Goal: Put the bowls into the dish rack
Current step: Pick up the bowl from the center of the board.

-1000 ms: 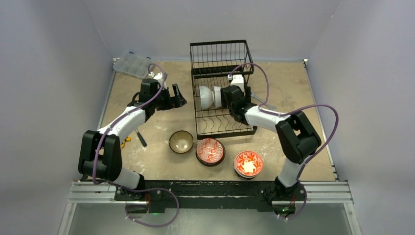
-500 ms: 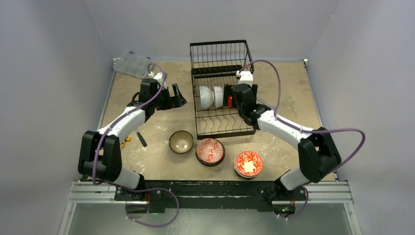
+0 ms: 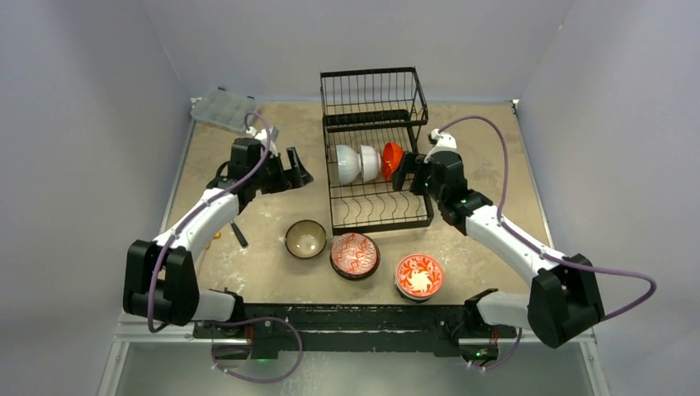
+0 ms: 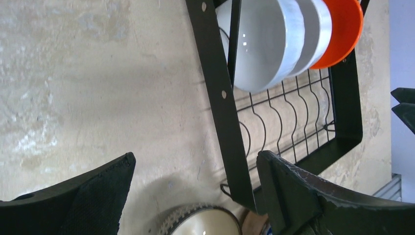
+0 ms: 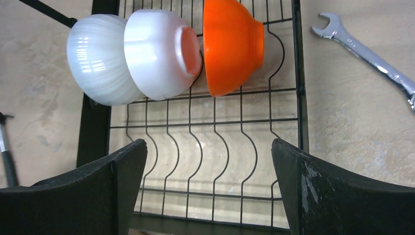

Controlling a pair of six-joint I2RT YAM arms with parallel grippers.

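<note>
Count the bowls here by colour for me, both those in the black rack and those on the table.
White bowls: 2
Plain orange bowl: 1
Tan bowl: 1
Red-patterned bowls: 2
Total: 6

Top ext: fixed, high, behind arm bases, tilted down over whole table [image 3: 272, 219]. L wrist: close, low, just left of dish rack [image 4: 220, 88], aimed down at tabletop and rack's left rail. R wrist: close, angled down onto rack's slotted base. Shared by all 3: rack w/ white bowls [image 5: 147, 54], orange bowl [image 5: 232, 46].
</note>
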